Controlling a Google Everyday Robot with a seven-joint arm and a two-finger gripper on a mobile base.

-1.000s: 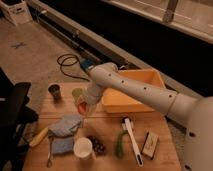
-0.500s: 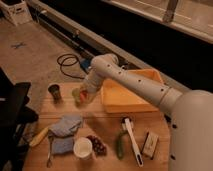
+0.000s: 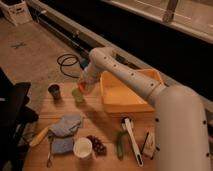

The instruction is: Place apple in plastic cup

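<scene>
Orange-red and small, the round apple [image 3: 81, 87] sits pinched in the closed two-finger gripper [image 3: 82, 87] at the end of the white arm [image 3: 131, 79], directly above the small light green tapered plastic cup [image 3: 77, 95] near the far left edge of the bench. Whether the fruit already touches the cup's rim cannot be told.

To finish the step well, I judge the apple should be centred over the mouth before the fingers part. The fruit looks about as wide as the cup, so an off-centre release could tip the light tumbler or let the apple roll away. A low, slow drop seems safest.

Pale wood planks make up the bench [image 3: 100, 117]. A dark brown cup [image 3: 54, 91] stands just left of the green one, and a shallow orange tray [image 3: 126, 91] fills the far right. Nearer the front lie a blue-grey cloth [image 3: 65, 125], a wider white cup [image 3: 82, 148], a dark purple grape bunch [image 3: 97, 144] and a white-handled brush [image 3: 131, 140].

Beyond the bench lies a grey concrete floor [image 3: 35, 40] with a coiled black cable [image 3: 67, 61], under dim lighting.
</scene>
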